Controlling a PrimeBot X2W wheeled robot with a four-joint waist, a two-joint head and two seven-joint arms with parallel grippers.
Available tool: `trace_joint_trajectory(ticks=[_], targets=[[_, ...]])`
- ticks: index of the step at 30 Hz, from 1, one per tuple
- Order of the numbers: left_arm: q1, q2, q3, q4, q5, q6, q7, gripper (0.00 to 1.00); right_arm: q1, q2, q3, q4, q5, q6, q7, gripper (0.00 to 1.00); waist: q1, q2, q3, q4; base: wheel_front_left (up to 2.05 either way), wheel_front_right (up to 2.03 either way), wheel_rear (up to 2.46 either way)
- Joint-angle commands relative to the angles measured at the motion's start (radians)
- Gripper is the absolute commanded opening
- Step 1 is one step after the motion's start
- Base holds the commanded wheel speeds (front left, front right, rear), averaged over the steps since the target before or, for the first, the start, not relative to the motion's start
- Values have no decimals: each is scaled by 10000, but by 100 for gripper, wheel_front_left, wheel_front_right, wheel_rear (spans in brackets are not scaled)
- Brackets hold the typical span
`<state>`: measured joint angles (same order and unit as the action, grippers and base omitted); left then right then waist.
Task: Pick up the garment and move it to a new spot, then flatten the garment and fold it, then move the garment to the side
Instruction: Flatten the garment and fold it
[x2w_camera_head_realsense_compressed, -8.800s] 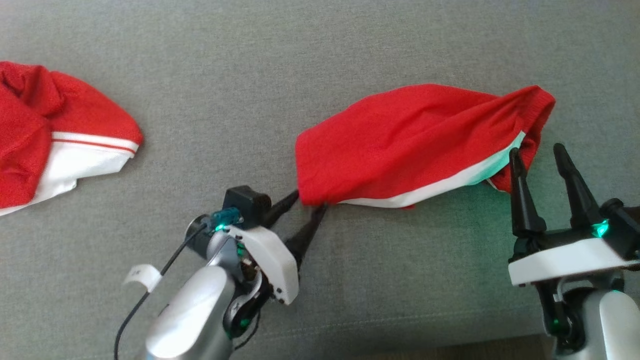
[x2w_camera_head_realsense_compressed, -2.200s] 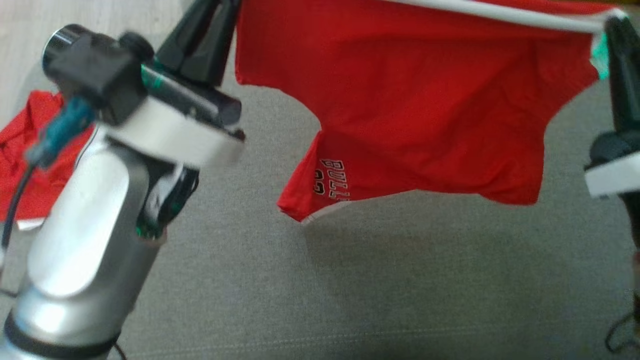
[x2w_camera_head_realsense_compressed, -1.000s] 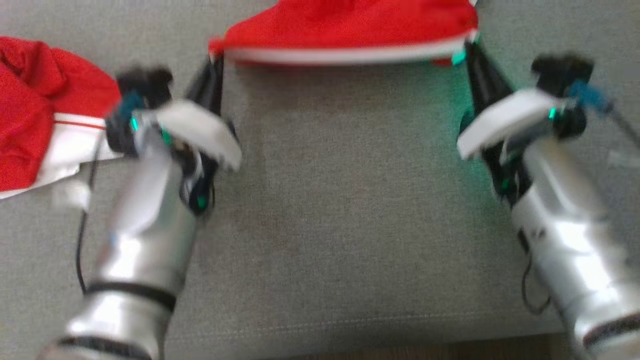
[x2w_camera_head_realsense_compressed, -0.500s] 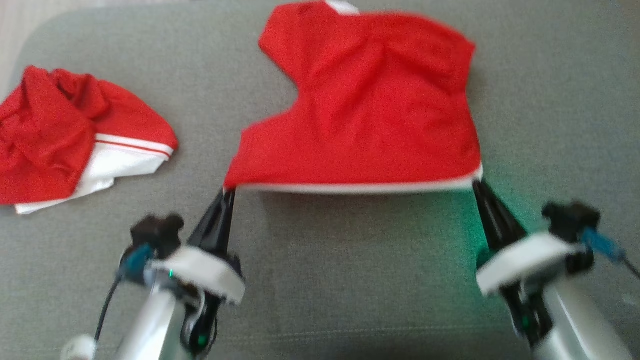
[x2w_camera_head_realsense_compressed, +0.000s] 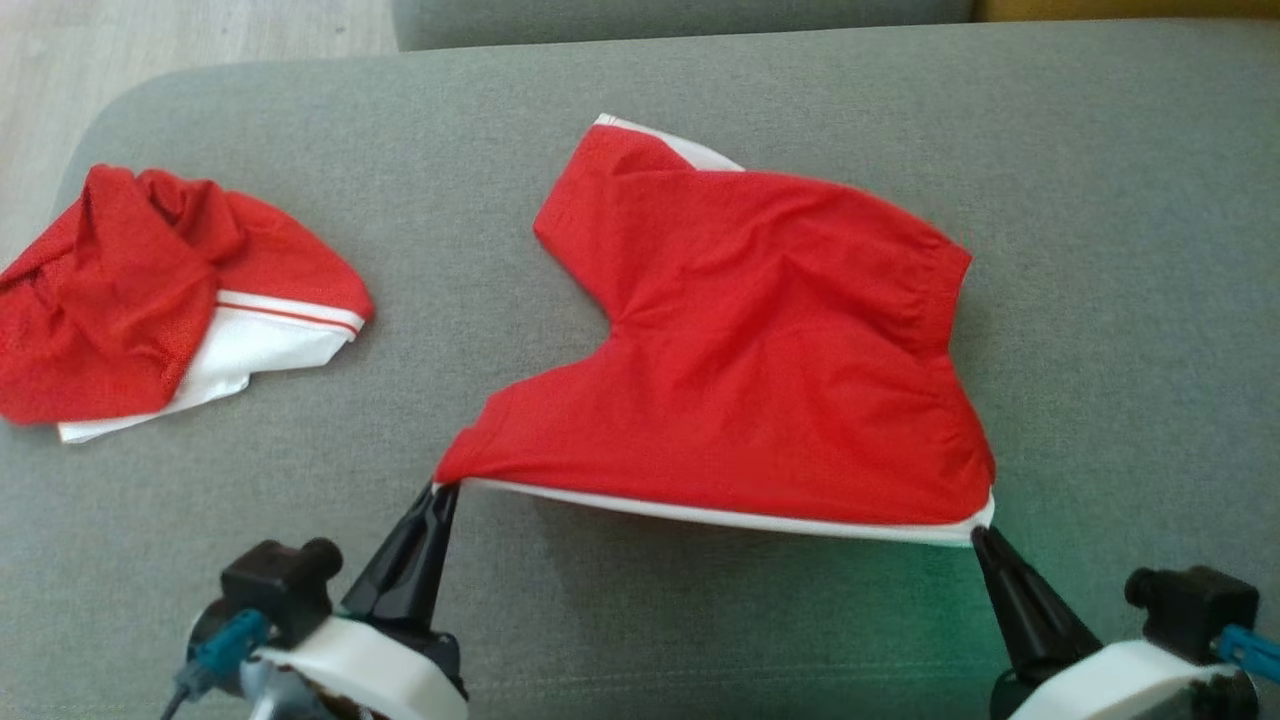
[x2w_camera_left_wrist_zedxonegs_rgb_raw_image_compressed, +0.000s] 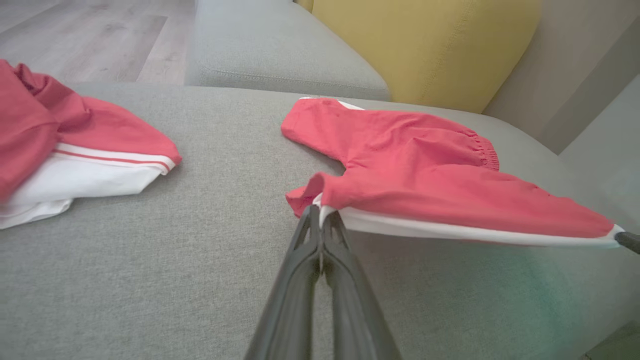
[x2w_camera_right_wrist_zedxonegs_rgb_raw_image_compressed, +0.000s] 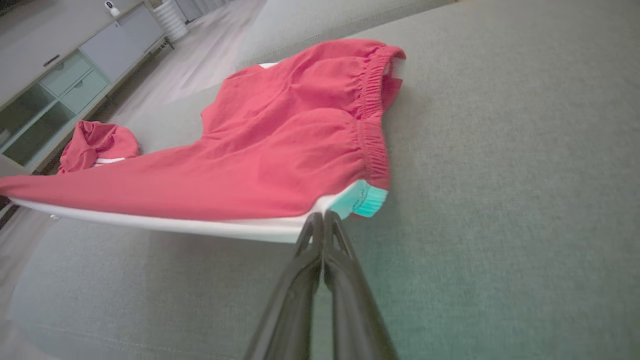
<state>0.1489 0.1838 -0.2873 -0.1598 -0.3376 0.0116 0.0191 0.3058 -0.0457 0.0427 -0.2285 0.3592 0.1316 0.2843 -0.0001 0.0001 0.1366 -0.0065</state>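
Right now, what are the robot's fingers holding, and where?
The red shorts, by the white-edged side: left fingers pinch one corner, right fingers the corner at the waistband.

A grey upholstered seat (x2w_camera_head_realsense_compressed: 700, 640) with a stitched front seam spans the scene. A second grey cushion (x2w_camera_left_wrist_zedxonegs_rgb_raw_image_compressed: 270, 55) and a yellow back cushion (x2w_camera_left_wrist_zedxonegs_rgb_raw_image_compressed: 425, 45) stand behind it. Pale wood-plank floor (x2w_camera_left_wrist_zedxonegs_rgb_raw_image_compressed: 90, 35) lies beyond, bearing a low cabinet (x2w_camera_right_wrist_zedxonegs_rgb_raw_image_compressed: 75, 75) with drawers and glass doors.
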Motion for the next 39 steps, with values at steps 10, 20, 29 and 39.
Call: trace_joint_trajectory(ticks=[10,20,29,39], targets=[[-1777,618,678,-405,-56,-140,544,0,-1431,-52,-36,-421,13,-9,1248,0,1,-1,819,-379,0,0,0],[-5279,940,547,1542,-783,-1020,1804,0,-4662,-255,343,569,106,-9,1998,0,1,-1,2394,-820,0,0,0],[-9155,1337,-300,4272,-938,-1390,1929,0,-7106,-123,365,1994,1275,-9,2425,0,1,-1,3311,-1294,0,0,0],[-11981,1916,-2227,6744,-2081,-1420,1830,0,-8936,-51,724,3534,2139,-9,1942,0,1,-1,3875,-1915,0,0,0]])
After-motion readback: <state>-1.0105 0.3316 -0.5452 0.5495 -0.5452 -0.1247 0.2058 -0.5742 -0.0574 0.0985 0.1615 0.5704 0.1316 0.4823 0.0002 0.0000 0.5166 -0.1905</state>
